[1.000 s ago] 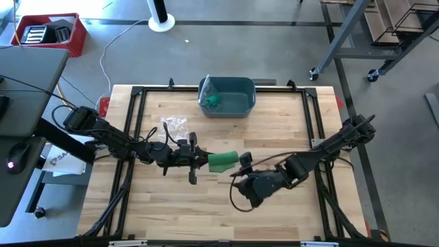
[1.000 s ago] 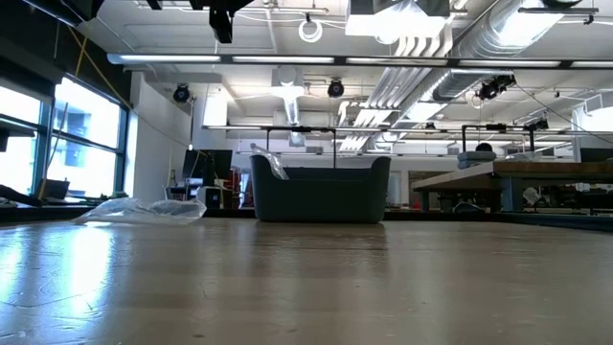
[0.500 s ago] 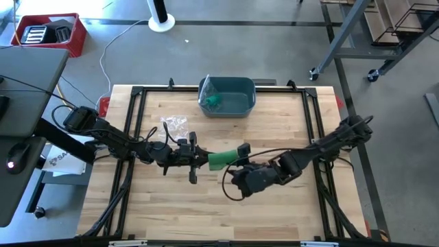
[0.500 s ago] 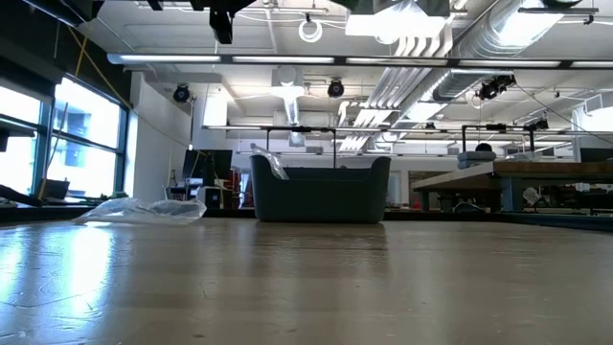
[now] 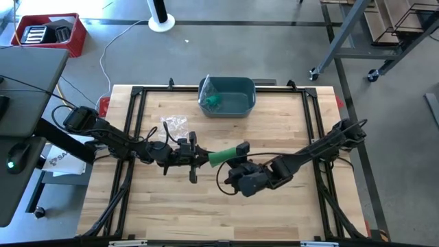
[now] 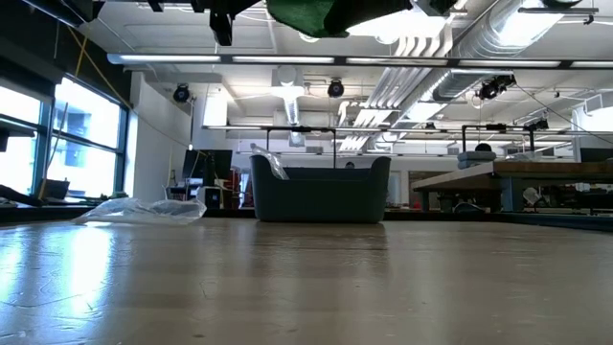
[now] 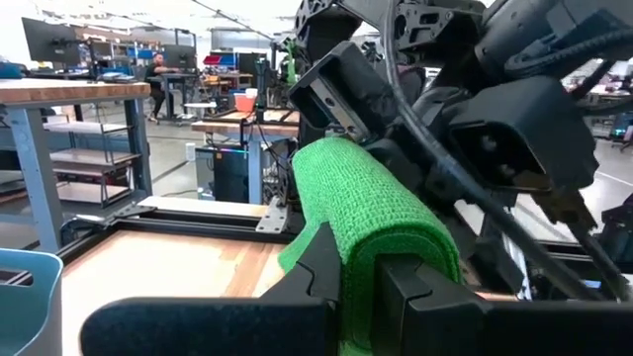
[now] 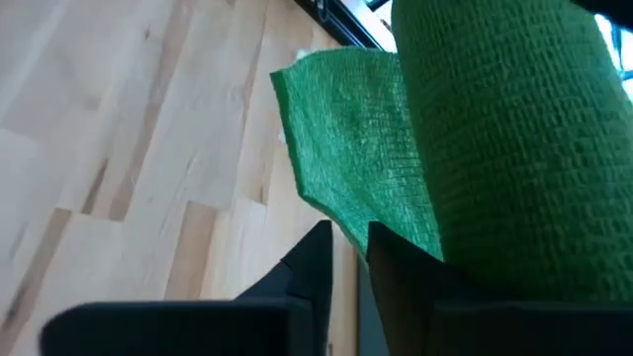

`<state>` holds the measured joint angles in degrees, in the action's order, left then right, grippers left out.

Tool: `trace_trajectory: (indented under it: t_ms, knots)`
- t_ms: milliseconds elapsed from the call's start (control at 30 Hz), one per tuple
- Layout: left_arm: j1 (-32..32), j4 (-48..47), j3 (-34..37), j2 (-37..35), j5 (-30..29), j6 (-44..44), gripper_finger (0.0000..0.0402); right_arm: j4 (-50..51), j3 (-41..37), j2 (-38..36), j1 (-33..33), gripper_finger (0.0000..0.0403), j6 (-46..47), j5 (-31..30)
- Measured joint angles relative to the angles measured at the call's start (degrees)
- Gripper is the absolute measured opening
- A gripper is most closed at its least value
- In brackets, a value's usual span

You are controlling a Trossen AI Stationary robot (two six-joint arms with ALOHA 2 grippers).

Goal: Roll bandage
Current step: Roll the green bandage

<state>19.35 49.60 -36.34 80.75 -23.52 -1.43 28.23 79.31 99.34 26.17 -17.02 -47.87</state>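
A green bandage roll [image 5: 223,157] is held above the middle of the wooden table [image 5: 274,123], between my two grippers. It fills the left wrist view [image 7: 371,213] and shows at the top of the low view [image 6: 321,14]. A loose flap [image 8: 351,148] stands off the roll [image 8: 504,138]. My left gripper [image 5: 203,158] is shut on the roll's left end. My right gripper [image 5: 238,159] has come in from the right and is closing at the flap's edge. My left gripper pinches the roll's near end [image 7: 381,259] between its two fingers [image 7: 321,272], coming level from the table's left, along the roll. The roll is lifted clear of the table. My right gripper is closing on the loose flap's lower corner [image 8: 358,229] between its nearly shut fingers [image 8: 315,259], one layer, at its edge. The flap stands off the lifted roll.
A dark blue bin [image 5: 241,101] at the table's far edge holds another green roll [image 5: 214,101]; it also shows in the low view [image 6: 321,190]. A crumpled clear plastic wrapper [image 5: 175,125] lies left of centre. The table's near half is bare wood.
My right gripper has moved toward the table's far edge, in on the roll, and now has the flap between its fingers. The bandage's right end has tipped toward the far edge, and green cloth now shows at the top of the low view.
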Motion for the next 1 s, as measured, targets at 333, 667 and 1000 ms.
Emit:
trace_trajectory:
  t_ms: [333, 667, 1000]
  knots:
    - [0.01, 0.07, 0.02, 0.04, 0.08, -0.42, 0.0011, 0.56, 0.02, 0.77, -0.04, 0.0005, -0.54, -1.18]
    - [0.04, -0.24, -0.02, 0.09, -1.25, -0.37, 0.0011, 6.92, 0.02, 0.84, 0.23, 0.0000, 5.38, 8.08]
    - [-1.05, -1.64, -0.02, 0.02, -2.70, -1.14, 0.0011, 4.48, 0.02, 0.73, 3.22, 0.0013, -1.96, 7.54]
